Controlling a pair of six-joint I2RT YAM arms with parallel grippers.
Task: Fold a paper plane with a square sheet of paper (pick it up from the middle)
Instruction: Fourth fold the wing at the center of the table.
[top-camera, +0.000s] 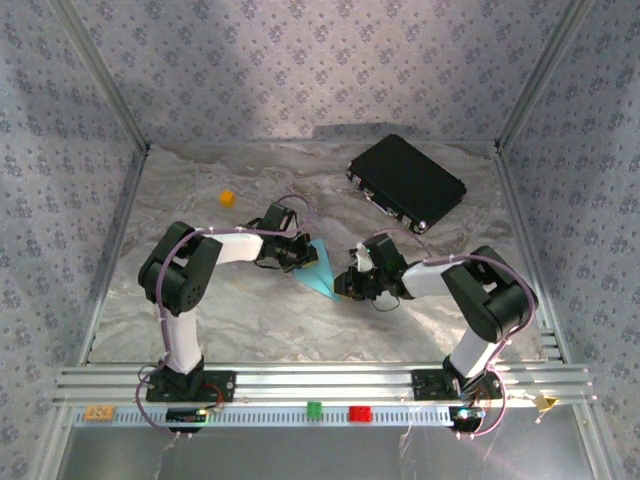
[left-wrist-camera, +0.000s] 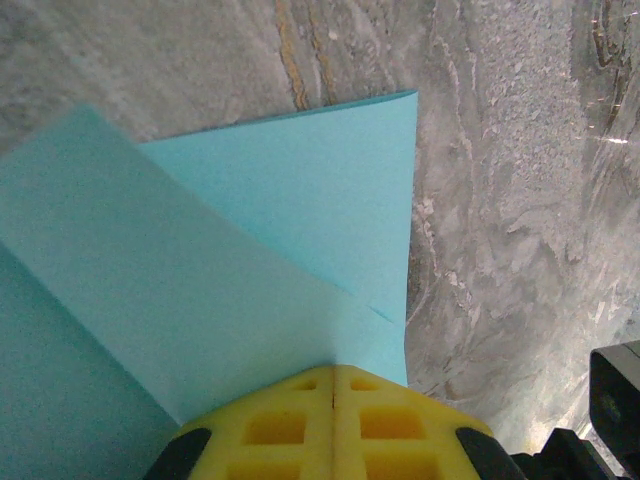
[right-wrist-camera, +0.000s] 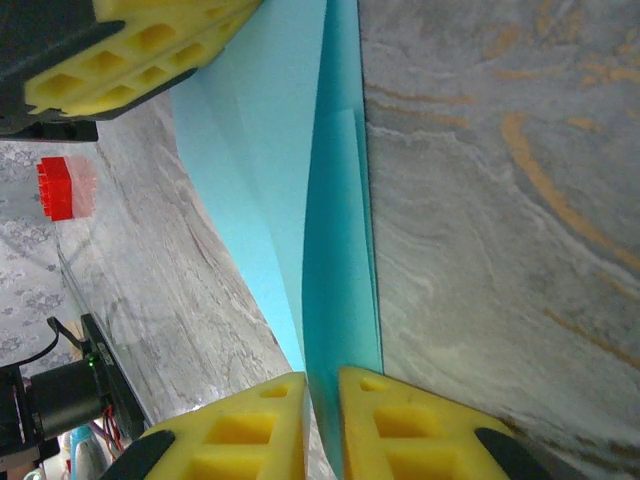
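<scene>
**Blue paper pinched in the left gripper at mid-table**

The marbled grey table (top-camera: 250, 330) sits inside a patterned-wall enclosure. The two arms bend inward from their bases, and their wrists nearly meet at the centre.

A black case (top-camera: 407, 181) lies flat at the far right, well apart from the arms. Its near edge shows pale fittings too small to make out.

The paper plane (top-camera: 318, 270) is only partly folded. It is a light-blue pointed shape with overlapping layers, held just above the table centre between the two wrists. From overhead, both wrists cover parts of it. In the wrist views its edges run out of frame, so I cannot tell its full outline.

The left gripper (left-wrist-camera: 333, 375) has its yellow fingers pressed together, clamped on one side of the paper. The right gripper (right-wrist-camera: 322, 385) has its fingers nearly closed, with a folded edge of the paper loose in the slim gap between them.

A red brick (top-camera: 359, 413) and a green brick (top-camera: 314, 409) sit on the front rail. A tiny orange cube (top-camera: 227, 198) lies far left on the table.

An orange tag (top-camera: 98, 412) at the rail's left end bears dark marks too small to read.
</scene>
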